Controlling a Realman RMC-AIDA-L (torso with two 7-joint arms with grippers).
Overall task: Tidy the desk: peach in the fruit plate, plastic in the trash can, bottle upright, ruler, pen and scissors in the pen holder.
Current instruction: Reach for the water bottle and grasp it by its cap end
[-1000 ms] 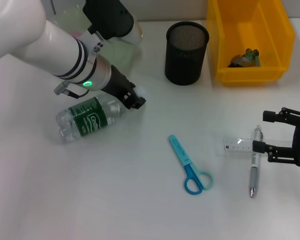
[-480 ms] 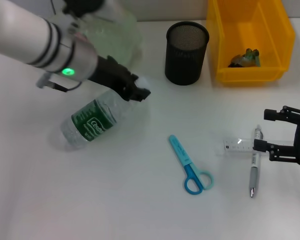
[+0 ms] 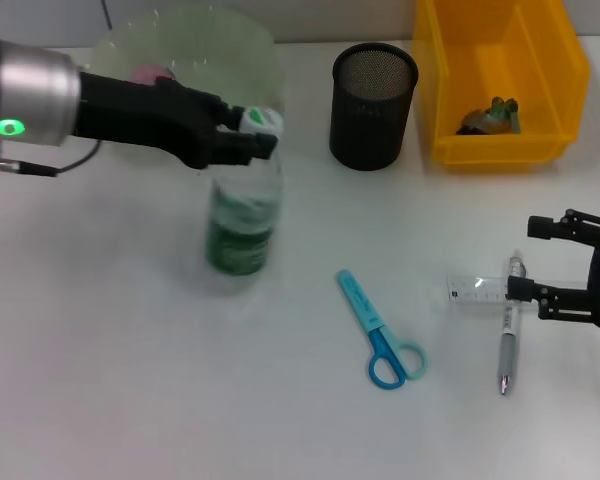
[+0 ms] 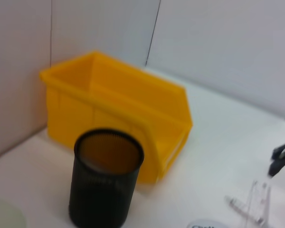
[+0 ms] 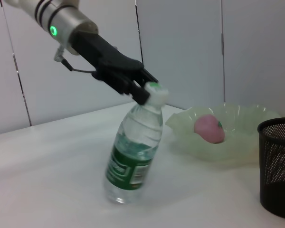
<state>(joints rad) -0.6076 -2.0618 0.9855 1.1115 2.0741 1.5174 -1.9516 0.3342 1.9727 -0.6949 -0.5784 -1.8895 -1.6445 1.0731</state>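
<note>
My left gripper (image 3: 248, 135) is shut on the neck of the clear green-labelled bottle (image 3: 242, 225), just under its cap. The bottle's base rests on the table and it leans slightly; it also shows in the right wrist view (image 5: 133, 156). A pink peach (image 3: 150, 74) lies in the pale green fruit plate (image 3: 195, 30). The blue scissors (image 3: 380, 330), clear ruler (image 3: 475, 292) and grey pen (image 3: 507, 335) lie on the table. My right gripper (image 3: 525, 262) is open, next to the pen and ruler. The black mesh pen holder (image 3: 373, 105) stands at the back.
A yellow bin (image 3: 500, 70) at the back right holds a crumpled piece of plastic (image 3: 490, 115). The left wrist view shows the pen holder (image 4: 107, 185) in front of the bin (image 4: 118, 95).
My left gripper has swung the bottle up by its neck from lying on its side to nearly upright, and moved it to the right. The right arm has barely moved.
</note>
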